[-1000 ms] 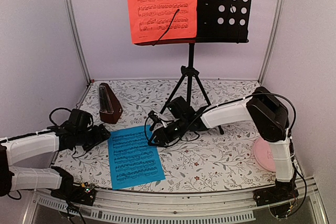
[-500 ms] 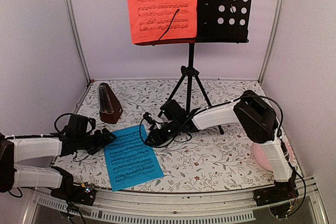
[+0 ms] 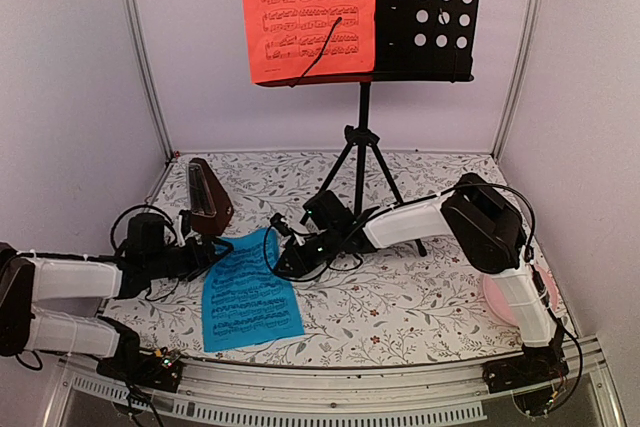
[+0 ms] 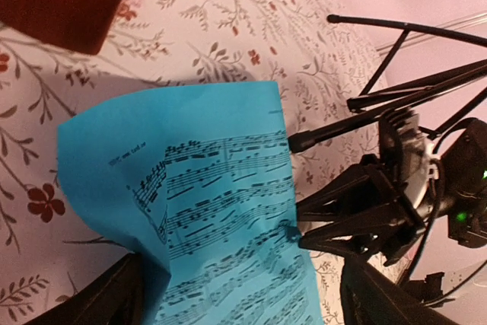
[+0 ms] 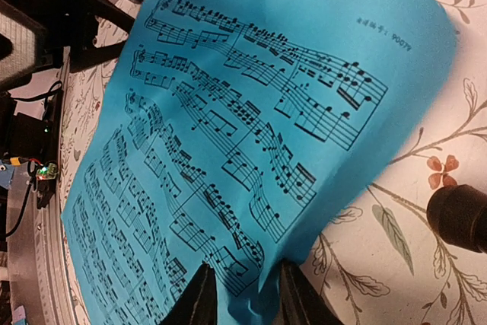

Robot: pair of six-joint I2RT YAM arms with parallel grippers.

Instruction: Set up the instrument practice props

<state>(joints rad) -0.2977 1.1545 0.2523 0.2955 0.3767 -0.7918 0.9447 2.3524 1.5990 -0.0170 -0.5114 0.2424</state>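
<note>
Right wrist: shows cyan sheet (image 5: 228,135) on floral surface (image 3: 400,297), front-left, just in front of metronome (image 3: 208,197), far edge curled up off it. Finds right gripper (image 5: 247,298) narrow but w/ a gap, astride sheet's edge; left gripper (image 4: 251,298) wide, around other far corner.

Step, prob.: pinch & lift sheet for stand. Close right fully on paper edge only, no scraping surface. Keep left wide & clear. Lift slow; avoid creasing, avoid tripod legs.

Count: 2 sheets (cyan down, red sheet (image 3: 307,12) up on music stand (image 3: 430,12)), 1 stand, 1 metronome, 1 pink plate (image 3: 493,299) at right.
</note>
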